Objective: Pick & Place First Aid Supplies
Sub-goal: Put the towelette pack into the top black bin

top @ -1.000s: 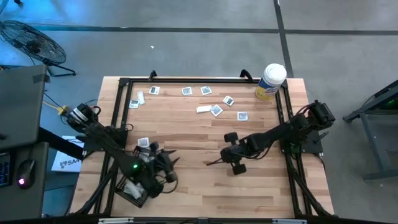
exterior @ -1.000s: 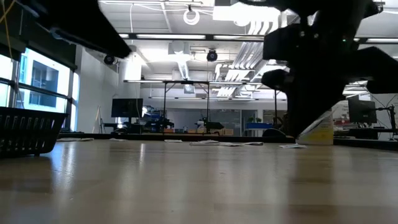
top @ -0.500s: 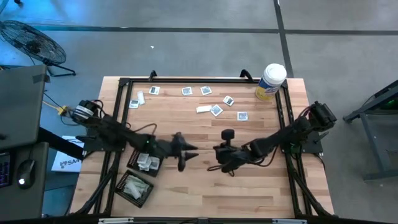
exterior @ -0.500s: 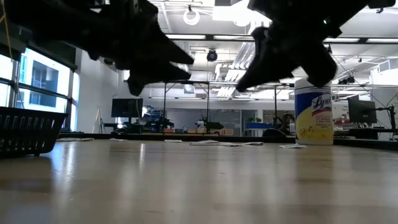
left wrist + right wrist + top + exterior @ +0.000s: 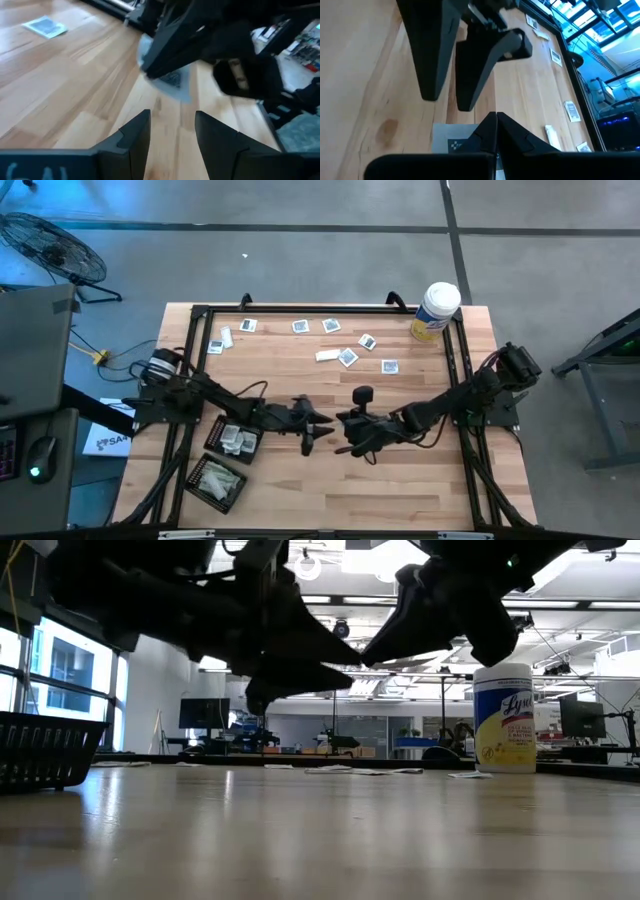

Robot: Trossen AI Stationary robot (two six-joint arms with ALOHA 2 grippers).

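My right gripper (image 5: 345, 430) hangs above the table's middle, shut on a small square white-grey packet (image 5: 172, 82). My left gripper (image 5: 320, 426) faces it from the table's left side, open. Its fingertips (image 5: 142, 120) stand just short of the packet, touching nothing. In the low view both grippers (image 5: 335, 665) (image 5: 385, 640) hover well above the wood, tips nearly meeting. Several more packets (image 5: 347, 357) and a narrow strip wrapper (image 5: 327, 355) lie flat along the table's far part. My right gripper pinches the packet by one edge (image 5: 470, 142) between its two shut fingers (image 5: 495, 125), which point toward the table's left side. The packet is lifted clear of the table and juts out past the fingertips toward my left gripper.
Two black mesh trays (image 5: 232, 438) (image 5: 217, 483) with packets inside sit near the table's left near corner; one shows in the low view (image 5: 45, 750). A white canister with a yellow label (image 5: 435, 311) stands at the far right corner. Black frame rails (image 5: 300, 309) edge the table.
My left gripper has left the trays at the near left and swung toward the table's middle, ending tip to tip with my right gripper. My right gripper has shifted a little toward the table's left, meeting it.
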